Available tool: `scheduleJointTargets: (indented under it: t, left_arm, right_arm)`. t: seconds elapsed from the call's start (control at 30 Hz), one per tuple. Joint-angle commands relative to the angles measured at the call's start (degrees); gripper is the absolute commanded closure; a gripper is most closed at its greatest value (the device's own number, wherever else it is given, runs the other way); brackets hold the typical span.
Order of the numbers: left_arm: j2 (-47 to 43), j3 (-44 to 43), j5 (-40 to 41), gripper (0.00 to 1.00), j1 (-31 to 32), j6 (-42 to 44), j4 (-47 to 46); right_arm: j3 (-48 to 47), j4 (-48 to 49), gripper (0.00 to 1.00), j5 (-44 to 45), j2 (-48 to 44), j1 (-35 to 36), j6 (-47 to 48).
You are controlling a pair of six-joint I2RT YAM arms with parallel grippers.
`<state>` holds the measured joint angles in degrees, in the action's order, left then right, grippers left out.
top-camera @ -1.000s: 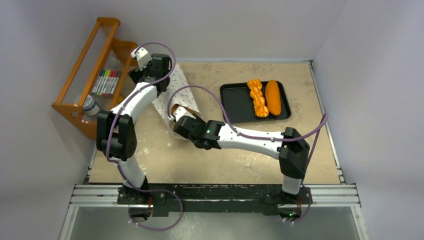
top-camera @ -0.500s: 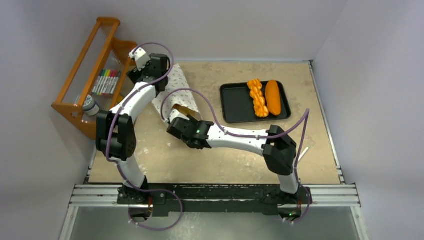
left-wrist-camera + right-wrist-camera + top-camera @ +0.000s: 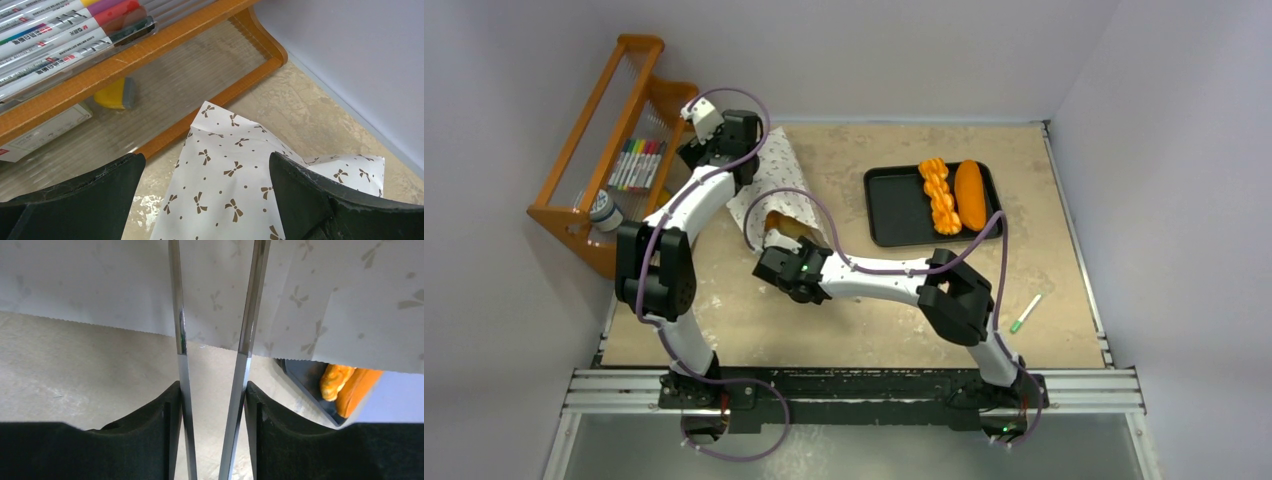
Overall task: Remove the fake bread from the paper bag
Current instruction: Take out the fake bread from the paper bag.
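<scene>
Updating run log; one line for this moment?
left gripper open over paper bag | right gripper shut on metal tongs at bag mouth | bread piece inside | twist, loaf on black tray

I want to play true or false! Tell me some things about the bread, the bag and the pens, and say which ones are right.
1. Two pieces of bread lie on the black tray. True.
2. The bag is plain brown. False: it is white with small brown bows and dots.
3. The left end effector is open over the bag. True.
4. The markers lie on the tray. False: they sit in the orange rack at the left.
5. A green pen lies on the table, on the right side. True.
</scene>
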<state>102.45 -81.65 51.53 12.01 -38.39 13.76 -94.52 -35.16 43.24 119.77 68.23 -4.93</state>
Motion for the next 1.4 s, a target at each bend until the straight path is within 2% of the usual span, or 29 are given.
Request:
scheduleJointTargets:
  t: [0.0, 0.2, 0.43, 0.53, 0.97, 1.37]
  left_arm:
    - [-2.5, 0.1, 0.2, 0.0, -0.5, -0.8, -2.3]
    - [-2.8, 0.2, 0.0, 0.0, -0.5, -1.0, -2.3]
    - [-2.9, -0.3, 0.1, 0.0, -0.5, -1.0, -1.9]
    - [-2.5, -0.9, 0.1, 0.0, -0.5, -0.9, -1.6]
    - [-1.3, -2.5, 0.6, 0.0, -0.5, -0.3, -0.9]
    - [-1.4, -2.9, 0.8, 0.0, -0.5, -0.1, -0.4]
  right_arm:
    - [-1.8, -2.4, 0.55, 4.8, -1.0, -0.2, -1.2]
    - [-2.2, -5.3, 0.78, 5.2, -2.4, -0.2, -3.1]
    - [-3.2, -6.1, 0.94, 3.9, -7.6, 0.4, -4.9]
    - [-3.1, -5.3, 0.97, 2.6, -10.5, 0.7, -5.1]
    - [-1.3, -10.7, 0.97, -7.9, -22.8, 4.7, -11.1]
    - [8.3, -20.8, 0.97, -11.4, -36.9, 7.9, -27.9]
